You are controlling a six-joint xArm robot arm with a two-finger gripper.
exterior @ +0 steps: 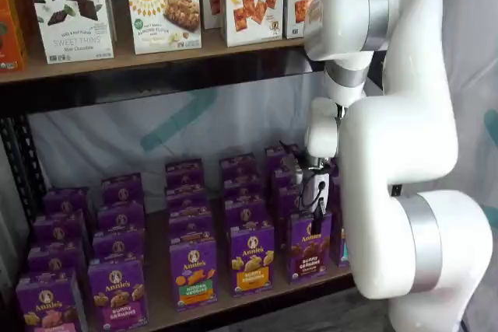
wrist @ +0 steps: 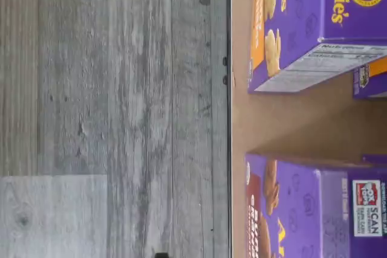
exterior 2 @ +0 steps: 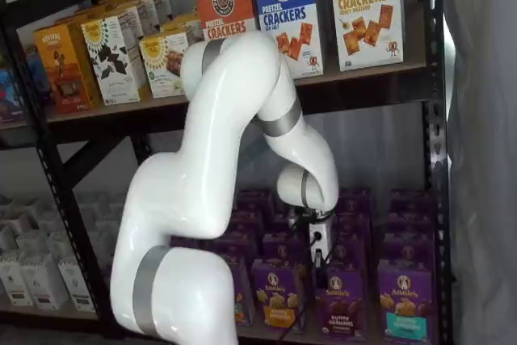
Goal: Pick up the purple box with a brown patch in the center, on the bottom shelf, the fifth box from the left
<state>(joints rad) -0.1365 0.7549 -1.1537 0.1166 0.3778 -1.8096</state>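
We see the purple box (exterior: 309, 245) standing upright at the front edge of the bottom shelf (exterior: 233, 301), a white round logo on top and a dark brown band with brown bunny snacks across its middle; it also shows in a shelf view (exterior 2: 339, 300). The end effector (exterior: 317, 209) hangs just above and in front of it, its fingers hard to make out, so we take them as spread. The arm (exterior 2: 242, 119) hides several boxes behind. The wrist view cuts off two purple boxes, one with an orange side (wrist: 314, 28).
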